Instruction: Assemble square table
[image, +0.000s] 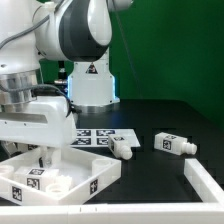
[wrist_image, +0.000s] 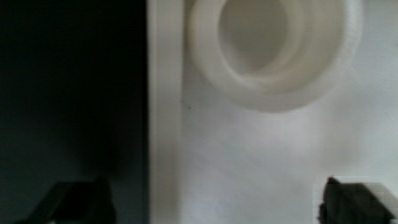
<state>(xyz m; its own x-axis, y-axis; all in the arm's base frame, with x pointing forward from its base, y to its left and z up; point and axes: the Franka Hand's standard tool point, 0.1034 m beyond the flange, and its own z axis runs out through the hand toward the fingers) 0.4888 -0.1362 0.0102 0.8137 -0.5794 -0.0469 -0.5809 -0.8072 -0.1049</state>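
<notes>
The square table top (image: 104, 171) is a flat white plate with tags on its side, lying at the front of the exterior view's left. My gripper (image: 42, 156) hangs low over its far-left part. In the wrist view the gripper (wrist_image: 221, 204) is open. One fingertip (wrist_image: 80, 201) is over the dark table and the other over the white top (wrist_image: 231, 140), so the top's edge runs between them. A round corner socket (wrist_image: 267, 50) lies just ahead. Two white tagged legs (image: 121, 148) (image: 173, 143) lie on the black table to the right.
The marker board (image: 100, 136) lies behind the top. The white robot base (image: 90, 80) stands at the back. A white angled piece (image: 205, 182) sits at the front of the exterior view's right. A green wall is behind.
</notes>
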